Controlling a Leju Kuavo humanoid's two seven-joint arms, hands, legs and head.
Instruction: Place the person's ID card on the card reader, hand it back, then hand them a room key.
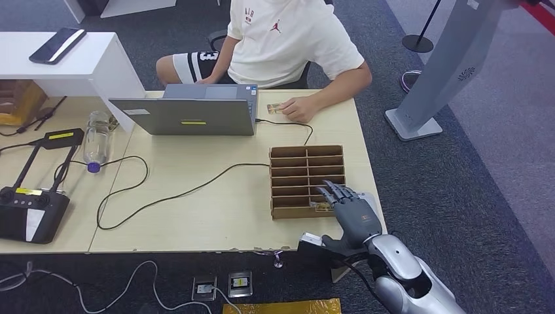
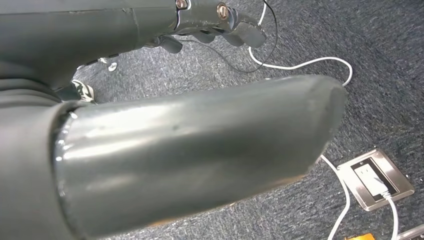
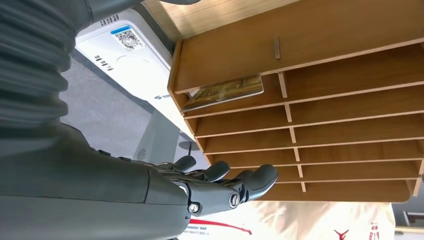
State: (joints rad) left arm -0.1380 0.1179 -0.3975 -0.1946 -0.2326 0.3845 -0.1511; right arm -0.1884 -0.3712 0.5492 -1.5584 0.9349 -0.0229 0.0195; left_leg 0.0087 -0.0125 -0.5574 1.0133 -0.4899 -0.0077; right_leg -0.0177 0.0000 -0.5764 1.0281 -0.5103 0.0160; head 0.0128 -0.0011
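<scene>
Left robot hand [image 2: 220, 25] hangs over carpet, fingers extended, holding nothing that I can see, above a white cable [image 2: 300, 65] and a floor socket [image 2: 375, 180]. Ahead of my right robot hand [image 1: 350, 209], a person's hand [image 1: 298, 108] holds the ID card [image 1: 275, 108] on the table [image 1: 216, 196]. Right robot hand, fingers spread and empty, sits at the rack [image 1: 306, 180], just beside a key card [image 3: 225, 92] in its slot.
</scene>
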